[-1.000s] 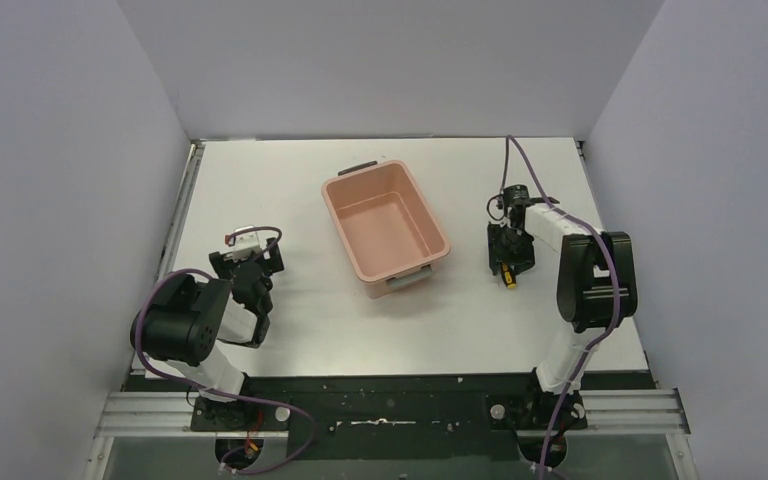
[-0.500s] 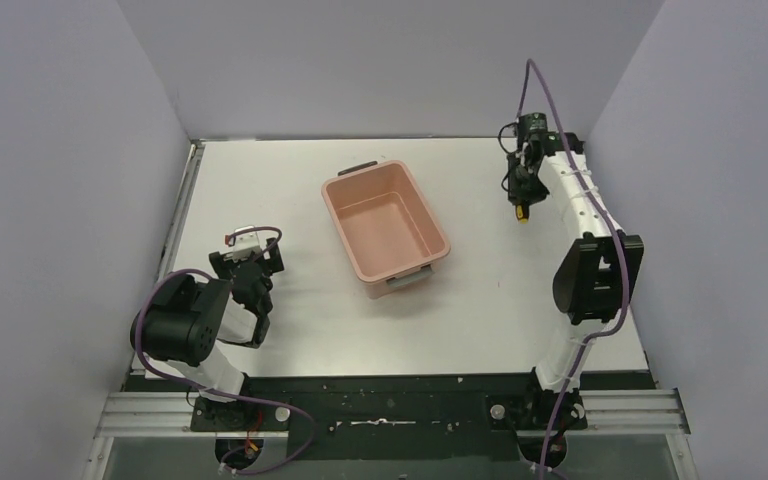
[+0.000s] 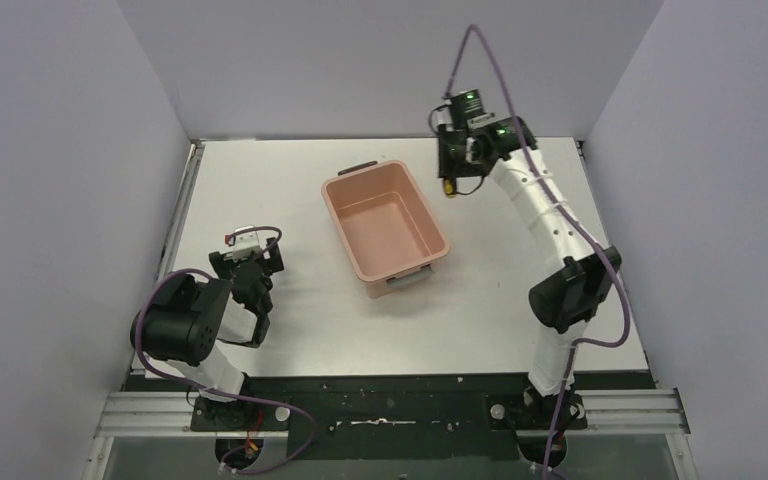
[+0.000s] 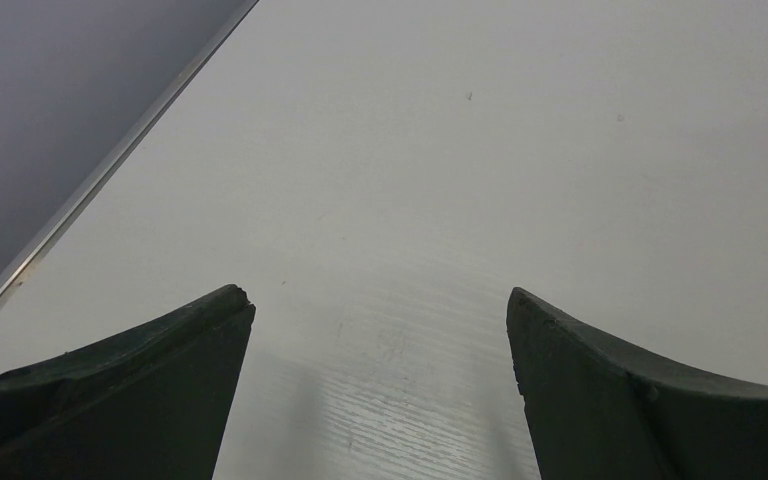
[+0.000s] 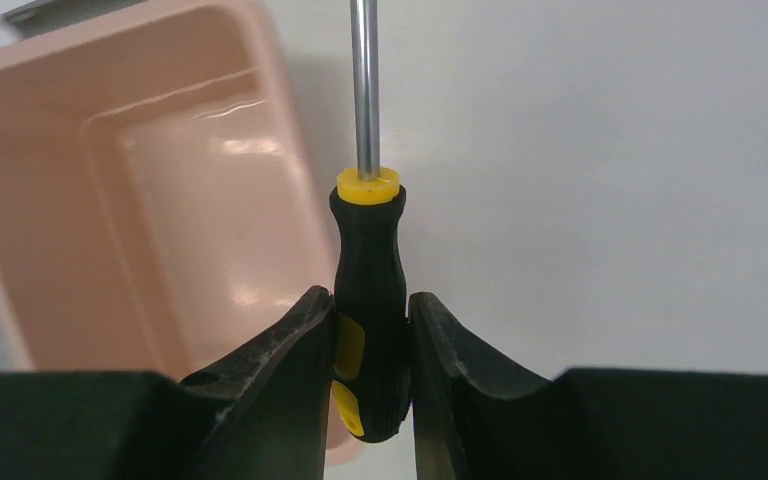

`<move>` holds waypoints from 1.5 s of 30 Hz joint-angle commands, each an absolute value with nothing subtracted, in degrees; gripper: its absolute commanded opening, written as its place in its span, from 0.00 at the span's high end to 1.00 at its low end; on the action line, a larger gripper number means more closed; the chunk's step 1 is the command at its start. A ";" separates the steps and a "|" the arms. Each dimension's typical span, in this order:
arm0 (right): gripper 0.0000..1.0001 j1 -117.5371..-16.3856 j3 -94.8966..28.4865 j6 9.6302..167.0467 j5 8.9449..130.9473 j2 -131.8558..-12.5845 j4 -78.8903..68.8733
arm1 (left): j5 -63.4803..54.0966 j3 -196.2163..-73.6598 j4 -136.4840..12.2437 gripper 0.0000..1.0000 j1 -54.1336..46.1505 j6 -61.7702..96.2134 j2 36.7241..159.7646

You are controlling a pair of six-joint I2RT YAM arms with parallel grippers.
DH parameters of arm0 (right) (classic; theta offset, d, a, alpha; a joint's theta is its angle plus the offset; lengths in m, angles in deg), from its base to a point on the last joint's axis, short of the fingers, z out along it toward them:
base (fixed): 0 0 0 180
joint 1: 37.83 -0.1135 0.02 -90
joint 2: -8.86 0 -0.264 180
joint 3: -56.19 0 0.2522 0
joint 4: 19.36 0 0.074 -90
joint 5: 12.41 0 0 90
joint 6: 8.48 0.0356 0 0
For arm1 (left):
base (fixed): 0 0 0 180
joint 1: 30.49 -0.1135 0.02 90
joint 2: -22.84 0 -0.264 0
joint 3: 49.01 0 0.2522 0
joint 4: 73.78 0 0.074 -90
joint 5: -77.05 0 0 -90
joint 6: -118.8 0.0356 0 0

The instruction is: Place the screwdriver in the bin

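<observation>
White counter [image 3: 290, 330] spreads beneath me. My right jaws clench the small screwdriver [image 5: 368, 290] by its black-and-yellow handle. Its thin metal shaft runs ahead of them, the tip cut off from view. Just left of them sits the salmon-pink plastic bin [image 5: 40, 220], partly out of frame. My left jaws stand released, wide apart over the counter.

No legible text, labels or numbers

Left arm [image 3: 200, 330]: bulky black joint housings, white link near the base. Right arm [image 3: 545, 205]: long white ribbed links, black elbow housing, black wrist block with small green lights. A purple cable [image 3: 457, 58] runs along each arm to its base. Left gripper [image 4: 380, 300] and right gripper [image 5: 370, 300]: matte black fingers, curved, tapering to blunt tips.
</observation>
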State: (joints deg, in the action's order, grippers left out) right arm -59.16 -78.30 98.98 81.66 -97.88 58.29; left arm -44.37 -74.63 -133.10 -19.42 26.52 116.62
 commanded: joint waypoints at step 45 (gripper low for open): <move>0.03 -83.71 -76.70 105.53 91.60 -103.70 50.45 | -44.12 -74.72 -135.49 0.03 -19.55 27.09 115.80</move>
State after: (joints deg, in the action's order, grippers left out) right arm -83.15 -71.52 107.33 87.24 -111.82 47.67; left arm -44.35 -74.63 -133.10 -19.42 26.52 116.62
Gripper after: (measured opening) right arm 0.931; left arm 0.974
